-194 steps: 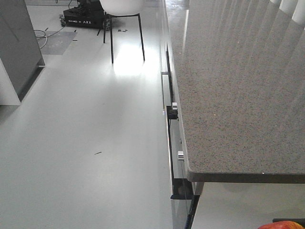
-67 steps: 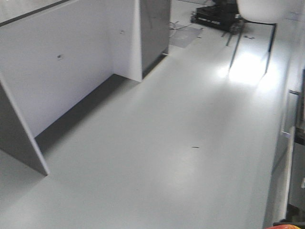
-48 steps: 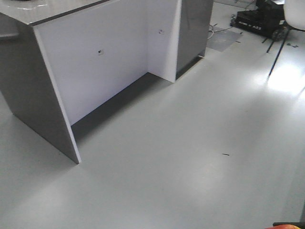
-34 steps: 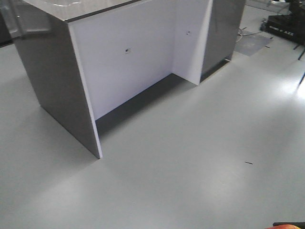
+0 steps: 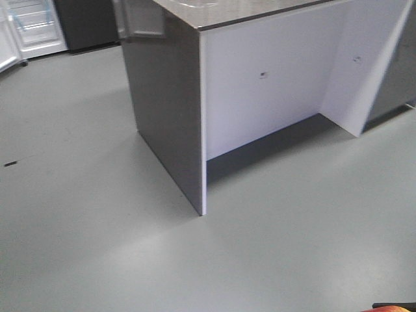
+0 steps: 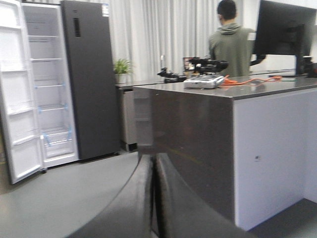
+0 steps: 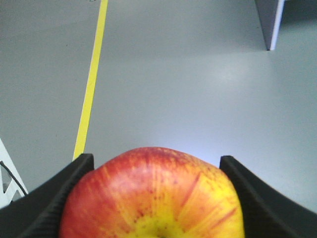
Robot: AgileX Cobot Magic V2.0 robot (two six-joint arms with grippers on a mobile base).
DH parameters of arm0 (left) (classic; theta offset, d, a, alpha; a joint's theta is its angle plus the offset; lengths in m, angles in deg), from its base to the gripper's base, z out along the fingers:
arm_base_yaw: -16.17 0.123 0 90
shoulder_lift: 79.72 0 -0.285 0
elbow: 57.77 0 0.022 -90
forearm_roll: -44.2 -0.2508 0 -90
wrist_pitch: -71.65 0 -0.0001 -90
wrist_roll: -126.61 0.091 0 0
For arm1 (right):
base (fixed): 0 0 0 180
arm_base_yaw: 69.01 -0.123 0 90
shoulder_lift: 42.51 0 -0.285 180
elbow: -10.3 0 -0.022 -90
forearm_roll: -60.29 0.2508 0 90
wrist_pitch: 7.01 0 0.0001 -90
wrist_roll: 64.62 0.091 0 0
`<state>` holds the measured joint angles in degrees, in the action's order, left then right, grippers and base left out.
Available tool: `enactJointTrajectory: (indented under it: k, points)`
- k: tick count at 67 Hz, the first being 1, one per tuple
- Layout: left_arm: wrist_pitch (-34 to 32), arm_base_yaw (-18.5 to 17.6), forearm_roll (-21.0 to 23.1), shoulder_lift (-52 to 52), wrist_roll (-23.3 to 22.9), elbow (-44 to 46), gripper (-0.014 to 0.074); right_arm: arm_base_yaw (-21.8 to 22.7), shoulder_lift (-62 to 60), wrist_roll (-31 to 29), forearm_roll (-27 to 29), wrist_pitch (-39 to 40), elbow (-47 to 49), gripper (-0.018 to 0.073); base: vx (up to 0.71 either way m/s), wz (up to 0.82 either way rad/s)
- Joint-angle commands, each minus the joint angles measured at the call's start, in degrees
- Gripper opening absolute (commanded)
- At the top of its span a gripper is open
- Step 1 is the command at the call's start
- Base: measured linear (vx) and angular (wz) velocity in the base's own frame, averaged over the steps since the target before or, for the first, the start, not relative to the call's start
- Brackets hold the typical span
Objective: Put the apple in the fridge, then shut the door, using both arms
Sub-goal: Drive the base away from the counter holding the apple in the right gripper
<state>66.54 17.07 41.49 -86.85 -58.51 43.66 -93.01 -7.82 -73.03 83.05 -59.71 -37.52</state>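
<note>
The red and yellow apple (image 7: pixel 153 198) fills the bottom of the right wrist view, and my right gripper (image 7: pixel 156 161) is shut on it with a black finger on each side. A sliver of the apple (image 5: pixel 390 309) shows at the front view's bottom right corner. The fridge (image 6: pixel 91 79) stands open across the floor, with white shelves (image 6: pixel 49 94) and blue tape inside. Its door (image 6: pixel 12 99) is swung out to the left, white inner face showing. The fridge (image 5: pixel 36 26) sits far off at the front view's top left. My left gripper (image 6: pixel 154 163) is shut and holds nothing.
A grey stone-topped counter (image 5: pixel 169 110) with white inner panels stands to the right of the fridge, its corner jutting into the grey floor. A person (image 6: pixel 233 44) stands behind the counter (image 6: pixel 198 144), which carries equipment. A yellow floor line (image 7: pixel 91 79) runs to the right gripper's left.
The front view has swung left: the long counter and chair left the frame, the stone-topped island slid rightwards, and the open fridge came in at top left. The apple stays gripped.
</note>
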Motion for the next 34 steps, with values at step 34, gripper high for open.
enactJointTrajectory:
  k: [34]
  points:
    - [-4.3,0.1,0.5,0.8,-0.1,-0.6,-0.0006,-0.1,0.2,-0.3,1.3,3.3,1.7,0.0393,0.11,0.42]
